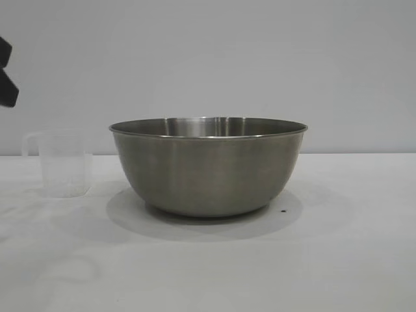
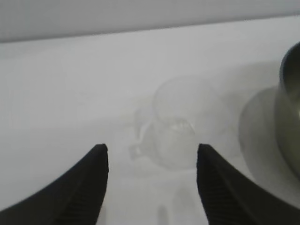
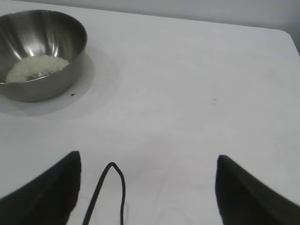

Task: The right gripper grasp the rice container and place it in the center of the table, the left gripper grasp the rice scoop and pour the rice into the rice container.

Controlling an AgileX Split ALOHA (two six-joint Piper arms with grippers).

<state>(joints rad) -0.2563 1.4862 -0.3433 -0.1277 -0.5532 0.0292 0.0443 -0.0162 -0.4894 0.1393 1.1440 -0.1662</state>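
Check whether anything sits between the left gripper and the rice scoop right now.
Nothing visible does. The left gripper hangs open above bare table, the rice scoop standing upright just ahead, beside the rice container.

One rice container, steel, on one white table. One rice scoop, clear plastic. One heap of rice inside the bowl. Two grippers: left gripper, right gripper. One black cable. One dark speck, perhaps a crumb.
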